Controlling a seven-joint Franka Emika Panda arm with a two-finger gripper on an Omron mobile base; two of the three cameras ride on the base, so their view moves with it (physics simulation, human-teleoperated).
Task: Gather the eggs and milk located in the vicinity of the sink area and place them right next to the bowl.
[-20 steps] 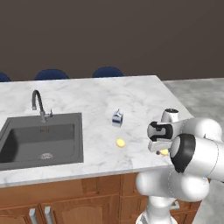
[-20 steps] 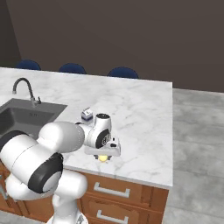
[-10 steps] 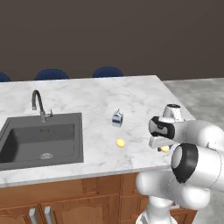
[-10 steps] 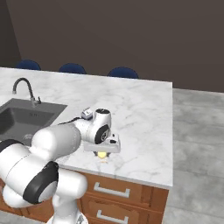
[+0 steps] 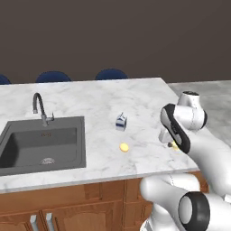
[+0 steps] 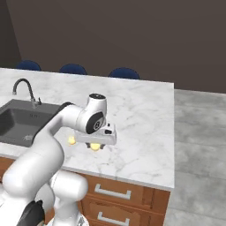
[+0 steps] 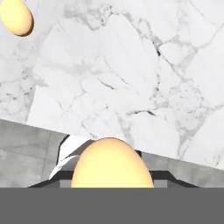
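Eggs come first here: one egg (image 7: 111, 162) sits pinched in the closed gripper (image 6: 95, 145), low over the near right part of the counter (image 5: 135, 97). A second egg (image 5: 124, 147) lies loose to its left, with the milk carton (image 5: 120, 121) just beyond and the sink (image 5: 40, 144) far left. Judging by this, nothing has reached a bowl yet.

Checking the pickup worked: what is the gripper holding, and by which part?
The gripper is shut on an egg, gripped across its sides; the exact contact points are hidden.
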